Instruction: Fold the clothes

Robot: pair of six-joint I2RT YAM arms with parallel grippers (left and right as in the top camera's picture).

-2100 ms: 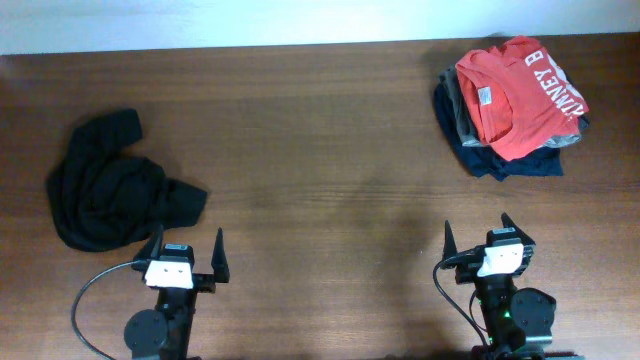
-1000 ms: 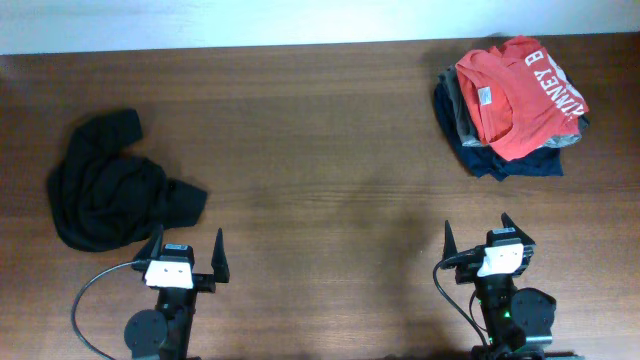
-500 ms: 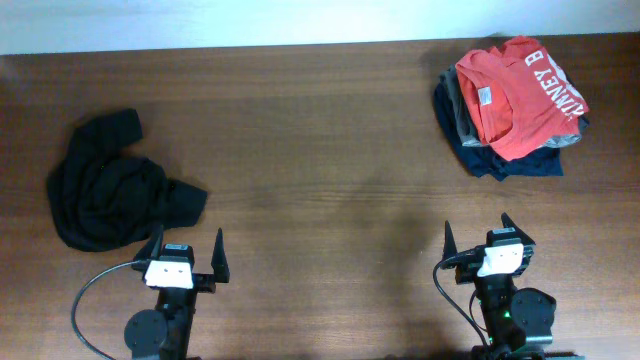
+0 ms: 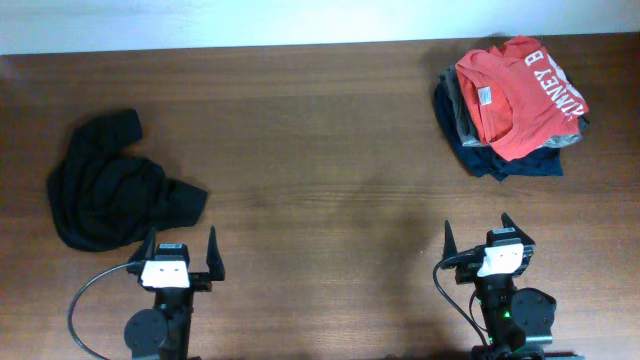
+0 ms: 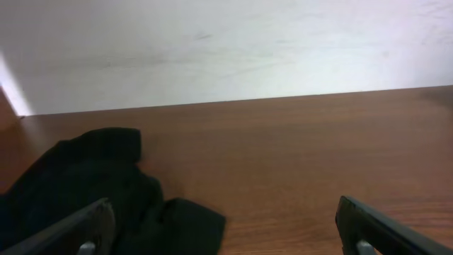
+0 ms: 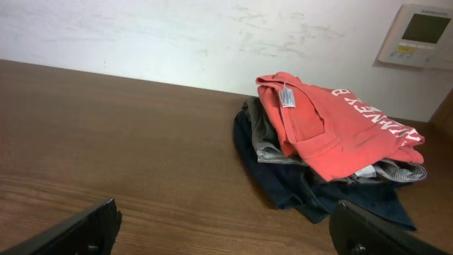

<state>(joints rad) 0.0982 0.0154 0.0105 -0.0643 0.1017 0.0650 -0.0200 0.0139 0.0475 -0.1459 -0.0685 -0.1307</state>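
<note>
left fingers [image 4: 214,258] spread wide, empty, at near counter [image 4: 320,150] edge. right fingers [image 4: 448,245] likewise wide, empty. black t-shirt [image 4: 105,195] crumpled just beyond and left of left fingers, well apart from right; left arm nearer.

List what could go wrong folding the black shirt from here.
1. The shirt lies in a crumpled heap, so the open left pincer near it may pinch several layers, and the shirt won't spread flat.
2. It sits far to the left; the open right pincer would likely need a long reach across the table to help.
</note>
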